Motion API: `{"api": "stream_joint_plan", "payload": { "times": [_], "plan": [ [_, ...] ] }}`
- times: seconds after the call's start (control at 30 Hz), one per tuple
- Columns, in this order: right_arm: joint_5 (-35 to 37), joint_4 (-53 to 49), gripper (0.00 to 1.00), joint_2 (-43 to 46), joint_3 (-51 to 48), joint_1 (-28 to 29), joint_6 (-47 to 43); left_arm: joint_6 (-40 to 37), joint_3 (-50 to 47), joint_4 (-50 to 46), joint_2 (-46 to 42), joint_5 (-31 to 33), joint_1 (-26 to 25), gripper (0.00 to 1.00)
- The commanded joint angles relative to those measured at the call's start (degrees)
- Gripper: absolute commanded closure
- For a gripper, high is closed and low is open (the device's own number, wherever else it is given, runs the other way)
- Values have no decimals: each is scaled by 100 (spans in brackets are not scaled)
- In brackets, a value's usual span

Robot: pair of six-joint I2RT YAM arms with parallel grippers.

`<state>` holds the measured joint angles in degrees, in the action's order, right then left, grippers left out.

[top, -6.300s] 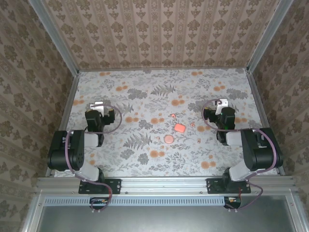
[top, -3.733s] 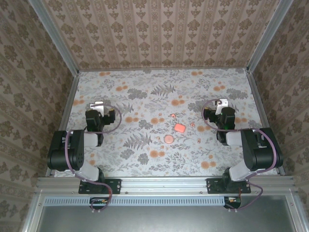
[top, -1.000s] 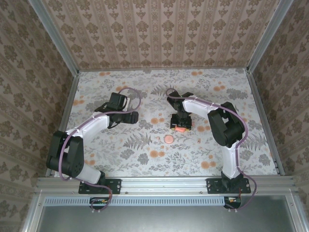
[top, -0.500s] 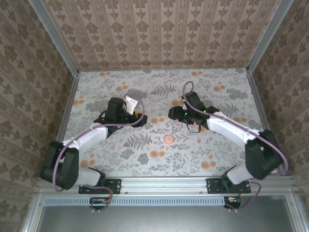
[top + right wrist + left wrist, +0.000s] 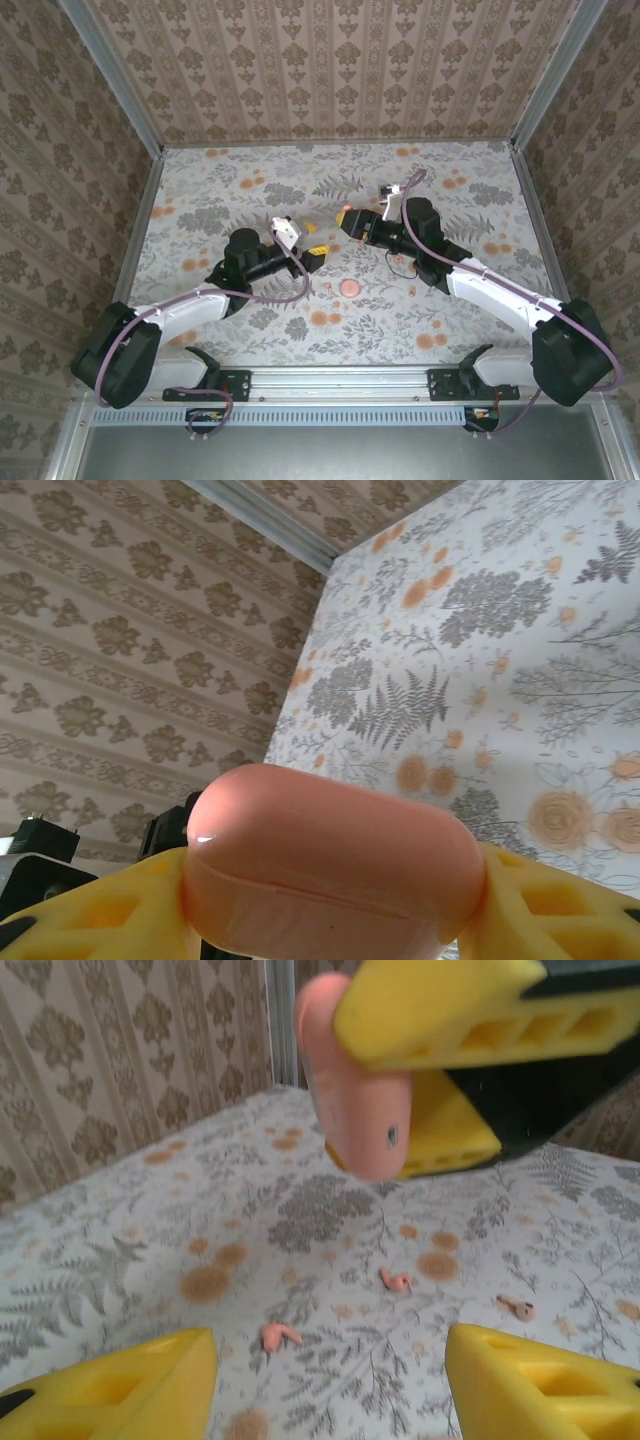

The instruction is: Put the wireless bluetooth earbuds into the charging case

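Observation:
My right gripper (image 5: 350, 221) is shut on the coral-pink charging case (image 5: 330, 865), which it holds off the floor with the lid closed; the seam shows in the right wrist view. The left wrist view has the same case (image 5: 355, 1090) high up, clamped between the right gripper's yellow fingers (image 5: 440, 1005). My left gripper (image 5: 330, 1395) faces it, open, nothing between its yellow fingers (image 5: 110, 1390). Below, on the floor, lie tiny coral-pink earbuds (image 5: 278, 1335) (image 5: 395, 1281) and a third similar nub (image 5: 518, 1308). From above, the left gripper (image 5: 318, 241) is just left of the case (image 5: 345, 212).
A flat round pink disc (image 5: 349, 287) lies on the floral floor just near of both grippers. Patterned walls close in the back and both sides. A metal rail (image 5: 330, 380) runs along the near edge.
The right gripper has lifted the case off the floor and carried it left. The left arm has reached right toward it, and its jaws have narrowed.

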<state>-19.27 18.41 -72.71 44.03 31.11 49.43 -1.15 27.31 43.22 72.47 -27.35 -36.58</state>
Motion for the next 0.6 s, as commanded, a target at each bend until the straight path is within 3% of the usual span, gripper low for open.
{"api": "stream_joint_plan", "payload": {
  "times": [0.0, 0.57],
  "plan": [
    [-165, 616, 52, 179, -179, 103, 245, -96, -50, 774, 134, 68, -120, 37],
    [-310, 1185, 51, -105, -263, 412, 521, 548, 90, 1860, 636, 263, -322, 44]
  ]
}}
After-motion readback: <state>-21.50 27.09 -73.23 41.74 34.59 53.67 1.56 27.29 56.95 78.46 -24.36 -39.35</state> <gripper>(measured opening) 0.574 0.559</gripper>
